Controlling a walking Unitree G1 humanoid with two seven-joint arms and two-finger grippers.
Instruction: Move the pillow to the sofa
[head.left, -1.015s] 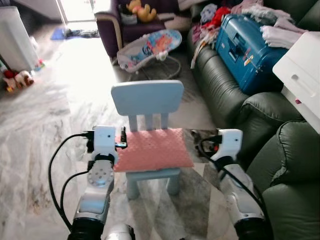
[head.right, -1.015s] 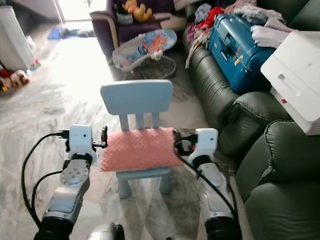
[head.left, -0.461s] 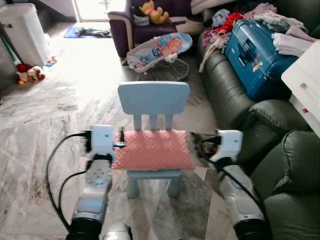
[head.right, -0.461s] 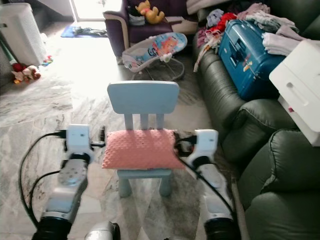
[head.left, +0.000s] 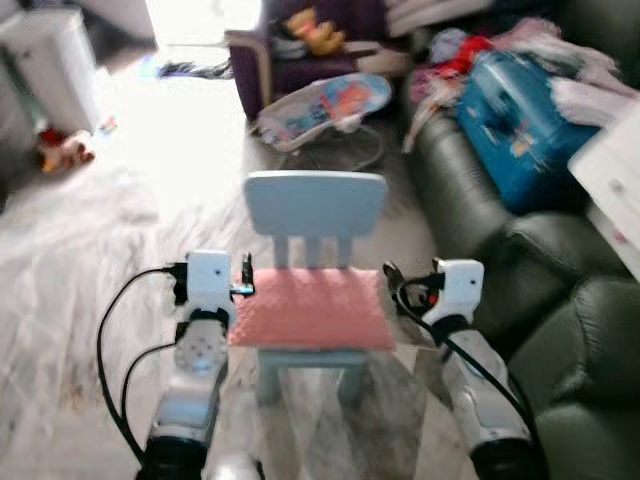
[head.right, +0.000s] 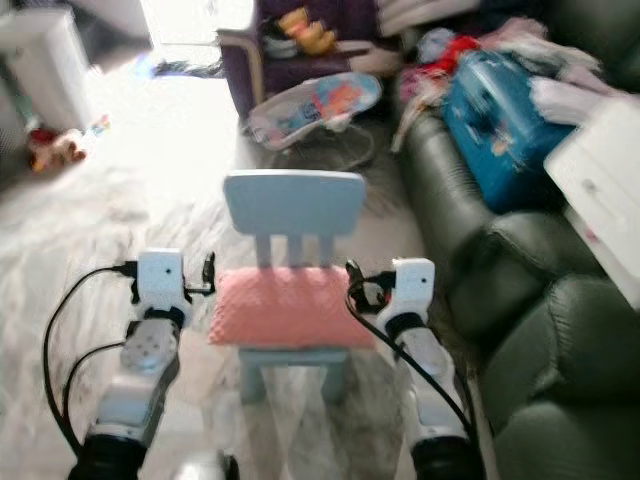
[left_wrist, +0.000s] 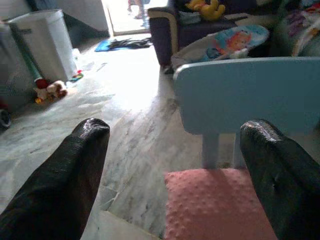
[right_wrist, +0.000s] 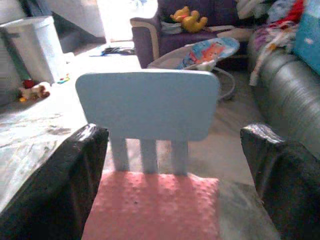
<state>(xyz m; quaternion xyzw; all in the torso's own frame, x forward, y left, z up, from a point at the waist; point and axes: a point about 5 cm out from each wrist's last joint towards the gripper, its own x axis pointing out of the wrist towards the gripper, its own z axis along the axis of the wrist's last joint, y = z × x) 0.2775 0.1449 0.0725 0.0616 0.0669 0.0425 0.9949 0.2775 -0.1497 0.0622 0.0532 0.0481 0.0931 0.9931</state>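
The flat pink bumpy pillow (head.left: 310, 308) lies on the seat of the small light-blue plastic chair (head.left: 315, 205), which stands on the floor beside the dark green leather sofa (head.left: 560, 300). Both silver arms reach forward, one on each side of the chair. The left gripper (left_wrist: 175, 170) and the right gripper (right_wrist: 172, 165) each have their two black fingers spread wide apart, holding nothing.

Pink pillow (head.left: 312, 308) with a nubby, dotted surface, rectangular and fairly flat, lying level on the seat of a small pale-blue chair (head.left: 316, 203); covers the seat nearly edge to edge, back edge close against the slats of the chair's backrest. Dark green leather sofa (head.left: 470, 205) to the right of the chair, its seat piled with a blue suitcase and clothes
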